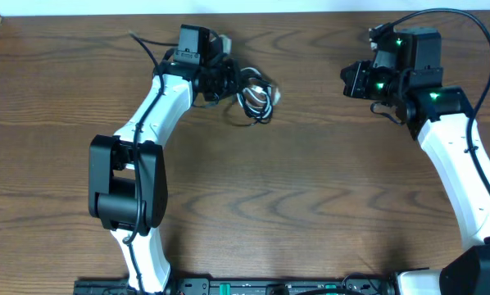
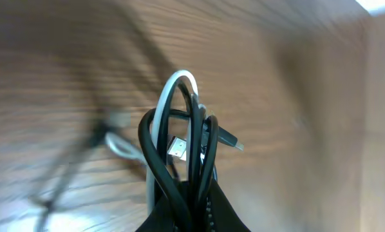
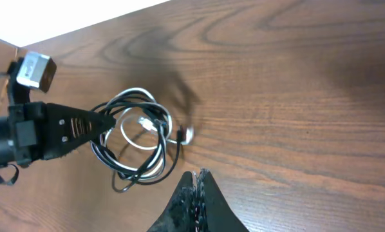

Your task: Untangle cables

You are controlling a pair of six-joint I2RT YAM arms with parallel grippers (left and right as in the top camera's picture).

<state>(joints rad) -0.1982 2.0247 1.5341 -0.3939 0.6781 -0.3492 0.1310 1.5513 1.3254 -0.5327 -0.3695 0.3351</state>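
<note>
I am clamping my left tool (image 1: 227, 82) on the tangled bundle near the far edge of the worktop (image 1: 310, 205), left of middle. My wrist view is showing both cords running down between the fingers: the black cable (image 2: 155, 154) in several loops, and the white cable (image 2: 179, 80) arching over the top of them. I am gripping one side of the coil so that the other side is hanging free past the fingertips, where a second grip can reach it. A silvery plug (image 2: 178, 148) is sitting inside the loops, and I judge it has to be drawn back out through them before the cords part. A shadow is lying apart from the loops, so I am probably carrying the bundle a little above the wood rather than pressing it down, though I cannot be sure. Over on the right, my right tool (image 3: 197, 177) is hanging well apart from the bundle, its fingers pressed together on nothing. I am judging that it needs to open before taking one cord and pulling against my left grip
</note>
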